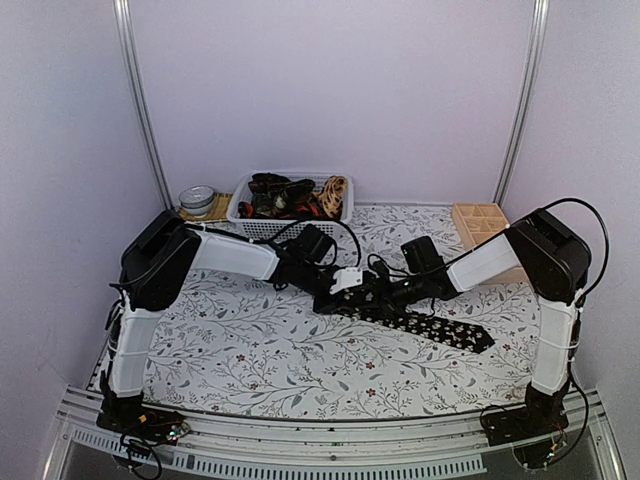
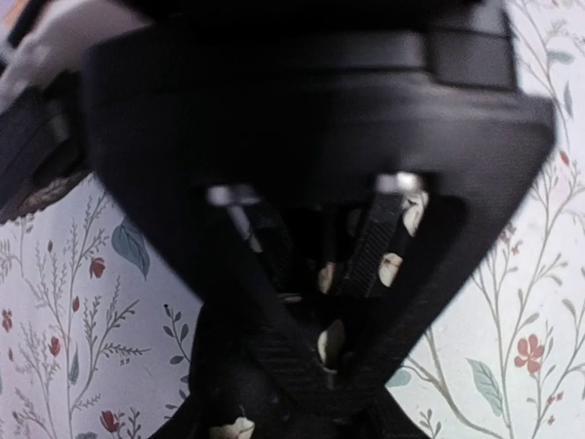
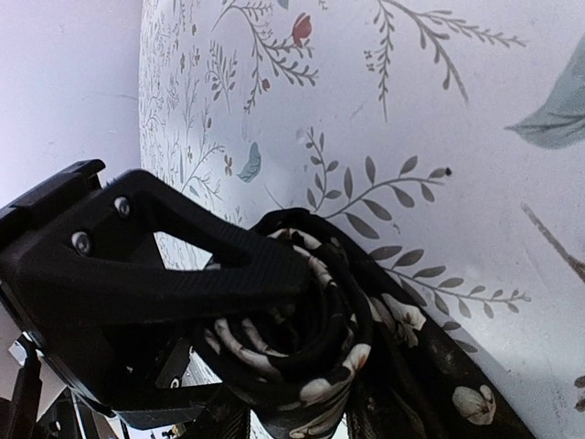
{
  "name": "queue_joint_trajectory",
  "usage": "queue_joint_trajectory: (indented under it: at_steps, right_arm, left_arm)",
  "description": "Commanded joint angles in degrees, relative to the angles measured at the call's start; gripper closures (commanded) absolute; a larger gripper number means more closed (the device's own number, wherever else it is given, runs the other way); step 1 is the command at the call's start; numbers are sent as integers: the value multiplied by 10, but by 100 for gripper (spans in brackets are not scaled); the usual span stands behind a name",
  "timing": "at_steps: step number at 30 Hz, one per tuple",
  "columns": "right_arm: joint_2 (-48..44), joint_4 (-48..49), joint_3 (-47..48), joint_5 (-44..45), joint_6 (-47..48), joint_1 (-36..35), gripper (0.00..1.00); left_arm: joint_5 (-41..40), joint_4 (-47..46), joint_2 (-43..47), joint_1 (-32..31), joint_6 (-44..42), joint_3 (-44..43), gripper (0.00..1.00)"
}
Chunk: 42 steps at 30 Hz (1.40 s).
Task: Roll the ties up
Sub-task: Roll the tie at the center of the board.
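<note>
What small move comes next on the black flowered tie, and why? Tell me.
The right end effector grips a partly wound coil of the black tie, and much of it lies unrolled on the table. So, probably, roll the coil one more turn along that flat stretch.

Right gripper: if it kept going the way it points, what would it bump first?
The rolled end of the flowery black tie, already between the right gripper's fingers. Just behind seems the left gripper, but depth is unclear.

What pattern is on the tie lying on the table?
Black tie with pale flowers; right wrist view.
</note>
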<state>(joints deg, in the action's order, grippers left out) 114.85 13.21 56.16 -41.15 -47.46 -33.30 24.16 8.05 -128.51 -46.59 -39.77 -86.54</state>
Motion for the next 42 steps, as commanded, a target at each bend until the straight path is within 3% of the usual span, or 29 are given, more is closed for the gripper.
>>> queue_joint_trajectory:
  at_steps: [1, 7, 10, 14, 20, 24, 31, 36, 42]
  right_arm:
    - [48, -29, -12, 9, -3, -1, 64]
    - [48, -25, -13, 5, -8, -1, 69]
    - [49, -15, -18, -4, -13, 0, 73]
    - [42, -1, -28, -18, -23, -1, 74]
    - [20, 0, -27, -28, -38, 1, 74]
    - [34, -1, -19, -31, -41, 0, 75]
    - [71, 80, -33, -70, -96, 1, 76]
    - [81, 106, -36, -86, -123, 2, 76]
    - [86, 99, -33, -84, -118, 5, 76]
  left_arm:
    - [-9, 3, -12, -4, -8, -10, 63]
    - [-4, 13, 0, -4, -13, -7, 60]
    - [-17, 10, 19, -1, 16, 0, 23]
    - [-45, -10, 68, 11, 105, 33, 0]
    - [-30, -3, 125, 48, 295, 65, 0]
    - [33, -17, 136, 70, 432, 87, 3]
    - [110, -98, 97, 81, 598, 122, 11]
    - [141, -147, 50, 79, 665, 122, 18]
    - [142, -145, 33, 69, 684, 119, 19]
